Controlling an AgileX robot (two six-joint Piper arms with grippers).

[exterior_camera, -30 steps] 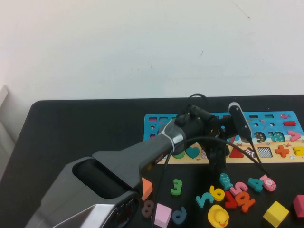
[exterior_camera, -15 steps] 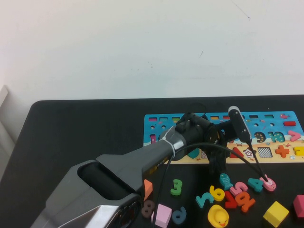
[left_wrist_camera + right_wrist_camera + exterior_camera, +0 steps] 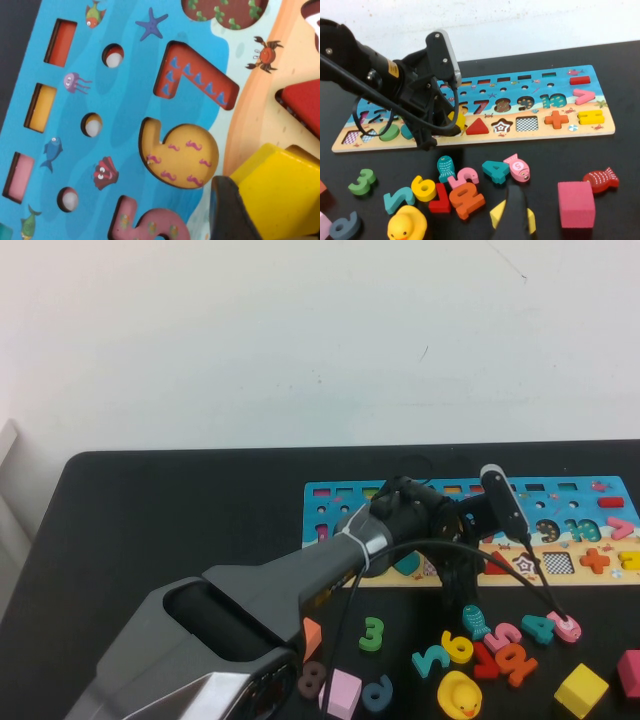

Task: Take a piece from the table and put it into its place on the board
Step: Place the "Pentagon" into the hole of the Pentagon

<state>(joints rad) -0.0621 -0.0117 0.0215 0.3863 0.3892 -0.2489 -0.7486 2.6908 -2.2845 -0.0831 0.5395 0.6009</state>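
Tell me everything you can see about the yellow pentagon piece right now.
The yellow pentagon piece is a small, flat, plain yellow block with smooth faces and straight edges. It sits between the jaws of the left gripper, one dark finger against its side, low over the tan lower strip of the puzzle board, beside the red triangle. Whether it is seated in its recess cannot be told. The right gripper hangs apart, short of the loose pieces.

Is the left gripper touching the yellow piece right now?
Touching. In the left wrist view a dark finger of the left gripper lies flush against the yellow piece, no gap, above the board.
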